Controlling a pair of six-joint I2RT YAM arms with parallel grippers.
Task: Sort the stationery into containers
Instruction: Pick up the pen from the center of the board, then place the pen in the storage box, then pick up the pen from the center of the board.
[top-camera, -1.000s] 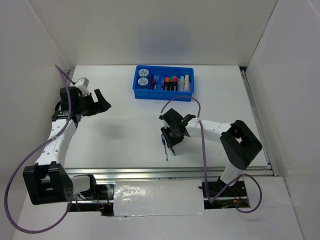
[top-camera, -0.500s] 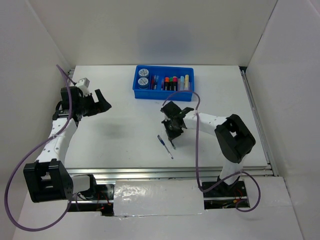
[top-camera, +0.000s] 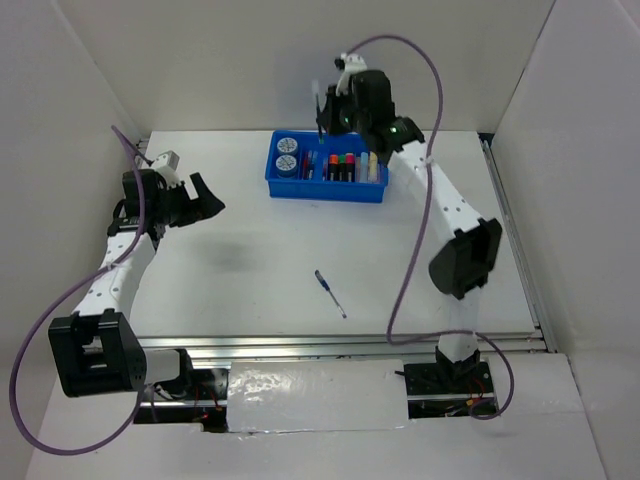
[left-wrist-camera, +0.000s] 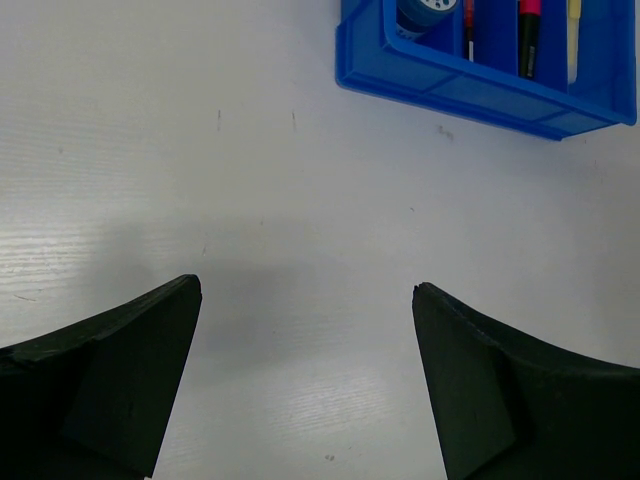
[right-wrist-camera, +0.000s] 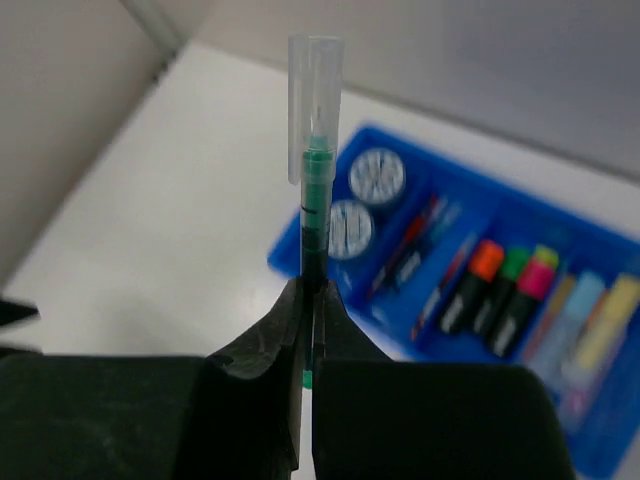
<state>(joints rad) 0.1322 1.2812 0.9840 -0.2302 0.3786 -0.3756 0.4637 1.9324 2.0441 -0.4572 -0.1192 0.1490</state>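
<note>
Aloft, right gripper (right-wrist-camera: 308, 290) tight on green pen (right-wrist-camera: 313, 200) near twelve-o'clock blue tray (top-camera: 325, 191); left gripper (left-wrist-camera: 306, 290) agape at nine o'clock.

No legible text on anything.

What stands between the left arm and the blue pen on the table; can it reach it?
Probably yes: the left gripper is open and empty, and only bare table lies before the blue pen.

Green clear-capped pen (right-wrist-camera: 313, 190) held aloft near the filled blue tray (top-camera: 325, 192); blue pen (top-camera: 330, 293) lies outside it
</note>
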